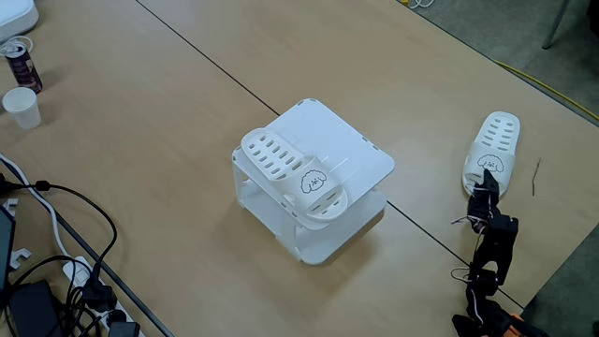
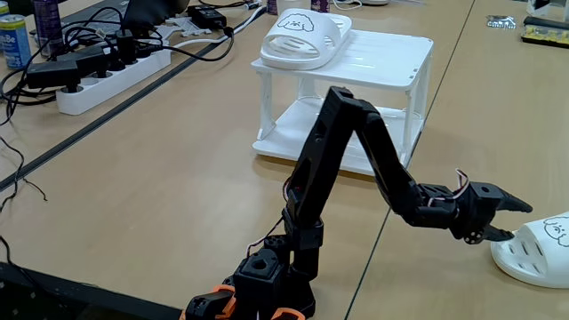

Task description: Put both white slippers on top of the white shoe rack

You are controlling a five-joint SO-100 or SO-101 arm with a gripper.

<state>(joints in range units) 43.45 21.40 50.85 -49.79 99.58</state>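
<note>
The white shoe rack stands in the middle of the table. One white slipper lies on its top, along the left edge in a fixed view, its puppy face toward the rack's front corner. The other white slipper lies on the table to the right of the rack. My black gripper is open at that slipper's puppy-face end, fingertips right by it. Whether they touch it I cannot tell.
A paper cup and a can stand at the far left. Cables and a power strip lie along the table's left side. The table edge and the floor are close behind the loose slipper.
</note>
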